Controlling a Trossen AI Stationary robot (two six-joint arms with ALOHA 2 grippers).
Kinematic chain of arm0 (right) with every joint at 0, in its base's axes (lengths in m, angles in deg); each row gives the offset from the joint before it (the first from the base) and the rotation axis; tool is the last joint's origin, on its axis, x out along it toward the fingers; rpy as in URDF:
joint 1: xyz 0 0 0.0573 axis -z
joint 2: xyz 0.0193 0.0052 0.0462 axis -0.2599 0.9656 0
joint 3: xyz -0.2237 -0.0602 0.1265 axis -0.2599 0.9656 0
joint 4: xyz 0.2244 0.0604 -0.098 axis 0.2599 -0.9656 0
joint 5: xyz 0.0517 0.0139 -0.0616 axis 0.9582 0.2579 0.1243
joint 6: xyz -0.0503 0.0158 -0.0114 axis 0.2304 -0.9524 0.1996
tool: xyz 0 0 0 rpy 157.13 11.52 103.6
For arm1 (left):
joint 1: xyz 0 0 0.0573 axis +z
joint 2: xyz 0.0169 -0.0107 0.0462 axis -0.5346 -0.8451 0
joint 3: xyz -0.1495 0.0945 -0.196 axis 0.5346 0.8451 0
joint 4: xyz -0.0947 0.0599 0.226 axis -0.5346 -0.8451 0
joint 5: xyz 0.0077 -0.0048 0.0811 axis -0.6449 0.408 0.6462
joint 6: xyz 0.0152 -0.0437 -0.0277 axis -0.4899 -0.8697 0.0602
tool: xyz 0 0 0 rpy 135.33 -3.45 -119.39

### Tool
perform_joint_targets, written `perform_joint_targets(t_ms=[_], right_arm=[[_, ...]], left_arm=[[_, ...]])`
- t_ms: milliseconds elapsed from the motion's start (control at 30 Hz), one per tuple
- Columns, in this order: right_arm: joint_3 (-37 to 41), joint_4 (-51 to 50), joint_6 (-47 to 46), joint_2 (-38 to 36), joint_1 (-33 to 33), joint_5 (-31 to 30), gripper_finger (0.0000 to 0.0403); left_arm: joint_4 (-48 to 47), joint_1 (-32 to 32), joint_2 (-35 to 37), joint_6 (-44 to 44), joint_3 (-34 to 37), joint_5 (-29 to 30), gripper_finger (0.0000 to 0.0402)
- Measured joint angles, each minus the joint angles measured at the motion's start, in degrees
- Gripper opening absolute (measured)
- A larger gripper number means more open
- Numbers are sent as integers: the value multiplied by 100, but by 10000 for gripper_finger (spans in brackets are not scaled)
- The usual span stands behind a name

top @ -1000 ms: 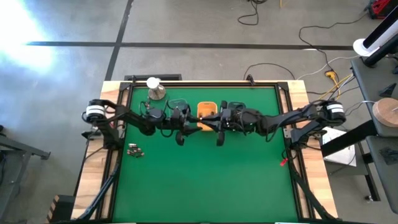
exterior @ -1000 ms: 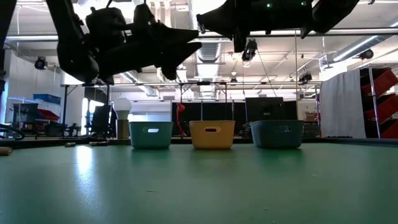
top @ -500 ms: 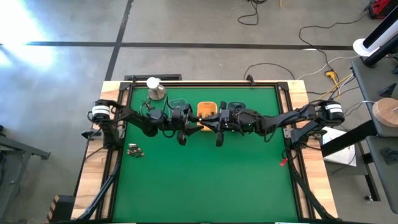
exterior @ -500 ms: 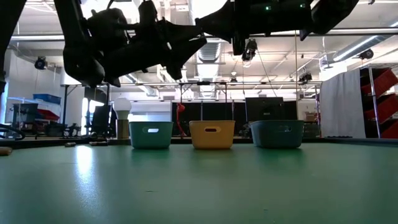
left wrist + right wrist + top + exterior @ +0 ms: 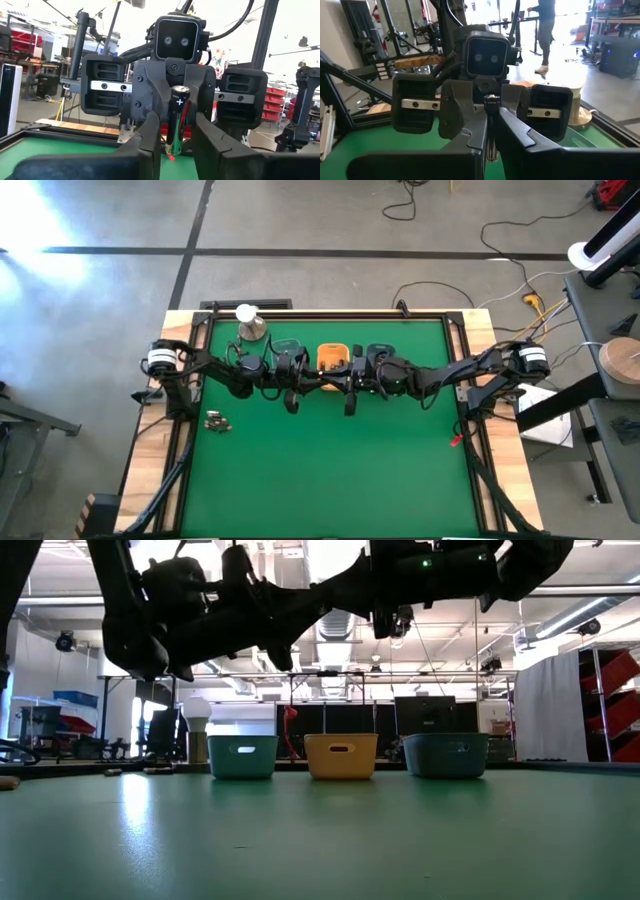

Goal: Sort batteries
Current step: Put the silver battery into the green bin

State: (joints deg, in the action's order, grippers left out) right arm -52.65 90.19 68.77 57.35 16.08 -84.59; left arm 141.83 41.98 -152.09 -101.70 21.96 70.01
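Note:
A dark battery with a plus mark near its top stands upright in the air above the table's far middle. My right gripper is shut on it, reaching in from the table's right. My left gripper faces it from the left, nearly shut. Its fingers stand close on either side of the same battery, with narrow slits of light between. In the high view the two grippers meet tip to tip in front of the orange tray. A few loose batteries lie on the green mat near the left edge. My right gripper pinches the battery between its two fingers, which come level from the table's right. The battery's silvery top end stands up above the fingers. It is upright and lifted clear of the table.
Three small trays stand in a row at the far side: teal, orange, blue-grey. A round metal dome with a white ball stands at the far left. The near half of the green mat is bare.
In the low view the two grippers' tips stood a little apart. My left gripper has tipped its fingers upward and my right gripper has come slightly down. Their tips now meet around the battery.

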Motion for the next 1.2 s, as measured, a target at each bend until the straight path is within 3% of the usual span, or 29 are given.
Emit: perform_joint_targets(t_ms=[67, 200, 567, 700, 967, 1067, 1200], right_arm=[[0, -24, 25, -37, 0, 3, 27], [2, 0, 3, -82, 0, 14, 28], [2, -72, -33, -69, 0, 15, 30], [2, -438, -126, -128, 20, -4, 56], [-15, -1710, 90, -1114, 48, -100, 169], [-13, -2396, 146, -1588, 78, -142, 199], [-15, -3148, -30, -1990, 125, -252, 219]], left_arm=[[-3, 33, 3, -1, 33, -14, 58], [-5, 84, 5, 27, 62, -39, 19], [-69, 86, 4, 66, 84, -34, 15], [-621, 165, 125, 147, 90, -90, 12], [-3407, 515, 1511, 929, 195, 42, 12], [-5221, 682, 2281, 1212, 156, 239, 11], [-7937, 974, 2941, 1337, -269, 1006, 11]])
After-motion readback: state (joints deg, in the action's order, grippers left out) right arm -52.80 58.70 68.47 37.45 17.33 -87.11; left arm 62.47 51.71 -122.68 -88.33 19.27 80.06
